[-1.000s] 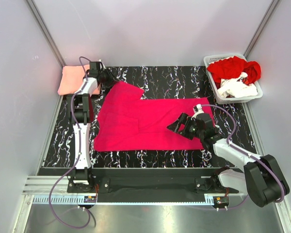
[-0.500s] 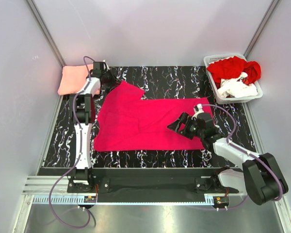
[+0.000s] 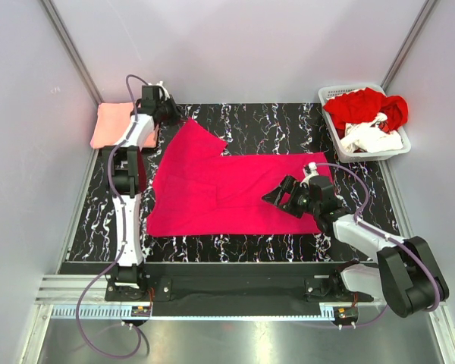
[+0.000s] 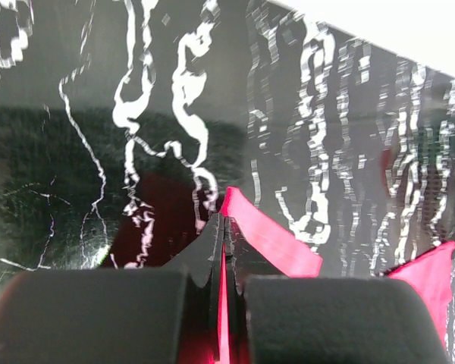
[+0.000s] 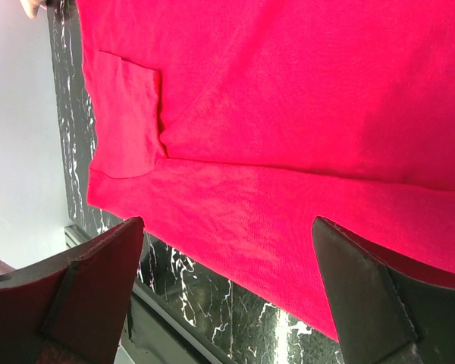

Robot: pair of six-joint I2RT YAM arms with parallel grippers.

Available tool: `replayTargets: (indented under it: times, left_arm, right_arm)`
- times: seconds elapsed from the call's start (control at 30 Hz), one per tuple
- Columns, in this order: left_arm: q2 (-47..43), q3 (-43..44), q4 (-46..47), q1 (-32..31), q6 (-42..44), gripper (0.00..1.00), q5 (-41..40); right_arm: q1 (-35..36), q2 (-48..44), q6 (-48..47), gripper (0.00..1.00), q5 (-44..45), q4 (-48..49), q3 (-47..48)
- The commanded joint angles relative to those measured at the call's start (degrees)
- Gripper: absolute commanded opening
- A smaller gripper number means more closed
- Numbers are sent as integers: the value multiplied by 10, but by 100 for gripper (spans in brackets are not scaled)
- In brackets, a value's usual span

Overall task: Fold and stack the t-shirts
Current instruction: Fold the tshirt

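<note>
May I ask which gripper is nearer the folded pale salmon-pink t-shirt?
Left: the left gripper is beside the salmon-pink t-shirt; the right gripper hangs far off over the magenta-pink cloth t-shirt.

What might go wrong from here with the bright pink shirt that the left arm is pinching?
The left pincer grips only a thin edge of the magenta t-shirt, so the cloth may slip out when pulled. The right pincer is open above the shirt, pinning nothing, so the whole shirt may drag instead of folding.
</note>
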Motion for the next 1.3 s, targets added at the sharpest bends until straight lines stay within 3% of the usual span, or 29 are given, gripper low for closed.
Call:
replayTargets:
  times: [0.0,0.3,0.47,0.57,0.67,0.83,1.27]
  left_arm:
    - [-57,-1,11,1,18,0,1]
    - [-109,-87,19,1,30,0,20]
    - [-160,-176,25,-1,42,0,32]
    - [-206,-236,29,-5,54,0,32]
    - [-252,-290,37,-5,59,0,30]
    - [-331,-358,23,0,87,0,-13]
    - [-339,-325,-75,54,106,0,-36]
  right_arm:
    - [-4,3,5,100,-10,29,16]
    - [-8,7,6,100,-14,28,18]
    - [-20,3,-1,100,30,-51,66]
    - [-42,14,-29,100,133,-184,197]
    - [-76,72,-64,98,183,-287,285]
    - [-125,190,-116,95,240,-380,432]
    - [-152,444,-186,89,310,-546,729]
